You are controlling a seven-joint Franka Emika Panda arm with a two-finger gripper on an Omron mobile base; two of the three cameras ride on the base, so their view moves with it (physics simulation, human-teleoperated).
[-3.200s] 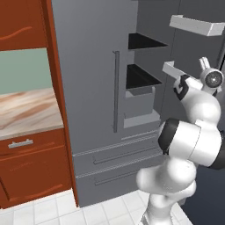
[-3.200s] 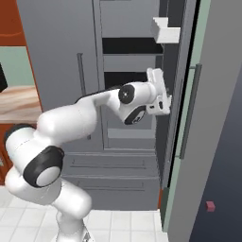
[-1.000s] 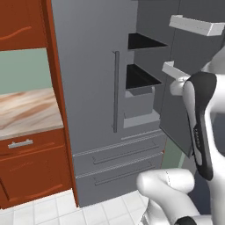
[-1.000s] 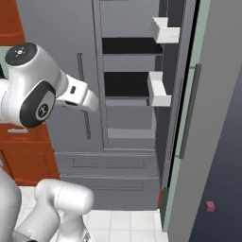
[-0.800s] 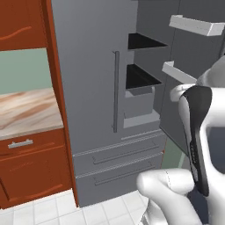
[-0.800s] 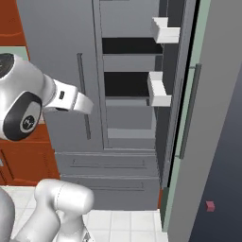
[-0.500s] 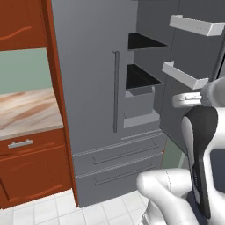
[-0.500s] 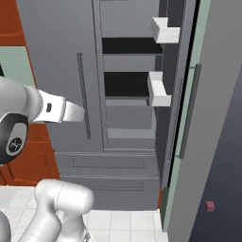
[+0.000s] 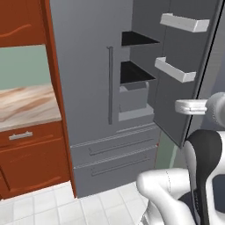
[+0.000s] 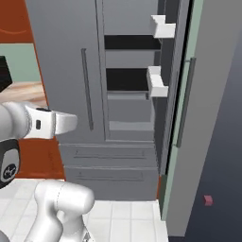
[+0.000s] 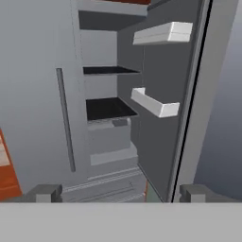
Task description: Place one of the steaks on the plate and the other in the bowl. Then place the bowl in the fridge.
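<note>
Fridge [image 9: 88, 88]: right door [image 11: 160, 142] swung open, left door shut; dark shelves [image 11: 108, 108] inside, white door bins [image 9: 176, 70]. End effector [image 11: 118, 193]: fingers wide apart, holding nothing, facing the open compartment. Worktop [image 9: 24, 105] at left.

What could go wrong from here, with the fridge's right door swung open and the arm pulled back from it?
1. The open right door of the fridge stands near the arm; a wide swing might clip it or its white door bins.
2. The gripper is open and holds nothing, and the dark shelves look bare, so the bowl may still need fetching while the door stays open.
</note>
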